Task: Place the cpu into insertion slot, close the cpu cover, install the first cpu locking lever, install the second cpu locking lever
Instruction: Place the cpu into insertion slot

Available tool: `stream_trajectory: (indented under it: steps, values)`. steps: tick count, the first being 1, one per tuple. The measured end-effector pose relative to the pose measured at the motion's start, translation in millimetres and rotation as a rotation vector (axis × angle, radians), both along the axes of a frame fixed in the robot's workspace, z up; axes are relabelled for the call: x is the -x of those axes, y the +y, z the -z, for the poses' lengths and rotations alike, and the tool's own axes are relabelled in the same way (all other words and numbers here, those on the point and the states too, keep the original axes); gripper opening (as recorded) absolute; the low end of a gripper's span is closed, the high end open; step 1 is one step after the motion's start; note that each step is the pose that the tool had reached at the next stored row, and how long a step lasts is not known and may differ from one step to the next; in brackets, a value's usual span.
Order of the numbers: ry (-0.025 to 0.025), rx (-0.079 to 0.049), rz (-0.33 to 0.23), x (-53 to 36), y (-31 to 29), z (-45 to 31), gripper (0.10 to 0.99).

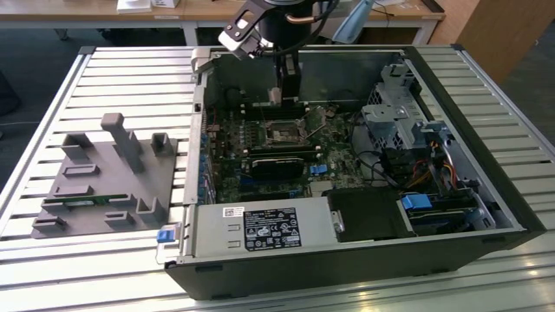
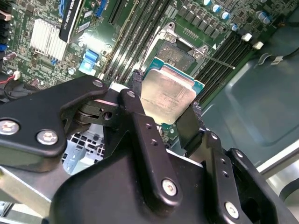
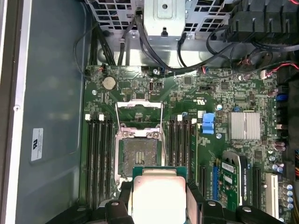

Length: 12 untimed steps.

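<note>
The gripper point(image 2: 164, 100) is seen clenched on the cpu point(image 2: 169, 91). The chip is pinched by two opposite edges between the black fingers point(image 2: 134, 88), and its pale metal top is turned up toward the cameras in both wrist views. In the first wrist view the cpu point(image 3: 159, 198) is held clear of the board, close to the insertion slot point(image 3: 139, 156) but not yet in it. The slot is seen bare, with its dark centre exposed, and the cpu cover point(image 3: 139, 114) is swung open off the socket. Long black connector strips point(image 3: 98, 154) are ranged on either side of the slot, all on the green motherboard point(image 3: 219, 93).

In the exterior view the gripper point(image 1: 286, 96) is lowered into the open computer case point(image 1: 485, 195) and is poised over the insertion slot point(image 1: 284, 132), apart from it. Outside the case, at the exterior view's left, a grey fixture point(image 1: 104, 175) is set on the slatted table point(image 1: 130, 71).
</note>
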<state>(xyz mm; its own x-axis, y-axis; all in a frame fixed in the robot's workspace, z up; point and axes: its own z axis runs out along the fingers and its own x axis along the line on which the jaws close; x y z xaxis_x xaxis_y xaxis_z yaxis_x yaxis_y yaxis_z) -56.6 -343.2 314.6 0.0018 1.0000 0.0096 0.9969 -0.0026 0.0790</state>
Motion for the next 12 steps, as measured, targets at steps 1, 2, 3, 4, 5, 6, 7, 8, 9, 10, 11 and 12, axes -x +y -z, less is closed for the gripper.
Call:
stream_trajectory:
  steps: [1, 2, 3, 4, 5, 6, 7, 8, 9, 10, 11, 12]
  values:
    - [0.0000, 0.000, 0.000, 0.0, 0.1, 1.7, 0.541]
    - [0.0000, 0.000, 0.001, 0.0, 0.3, 3.4, 0.541]
    - [0.0000, 0.000, 0.002, 0.0, 0.6, 5.2, 0.541]
    - [0.0000, 0.000, 0.002, 0.0, 0.9, 7.1, 0.541]
    - [-0.0001, 0.000, 0.002, 0.0, 1.2, 8.8, 0.541]
    - [-0.0001, 0.000, -0.002, 0.0, 1.7, 10.6, 0.541]
    - [-0.0002, 0.000, -0.010, -0.1, 2.1, 12.4, 0.541]
    - [-0.0003, 0.000, -0.020, -0.1, 2.4, 14.1, 0.541]
    - [-0.0005, 0.000, -0.030, 0.0, 2.7, 16.0, 0.541]
    - [-0.0006, 0.000, -0.036, 0.0, 3.0, 17.6, 0.541]
    - [-0.0007, 0.000, -0.037, -0.1, 3.2, 19.5, 0.541]
    - [-0.0006, 0.000, -0.038, -0.1, 3.2, 20.9, 0.541]
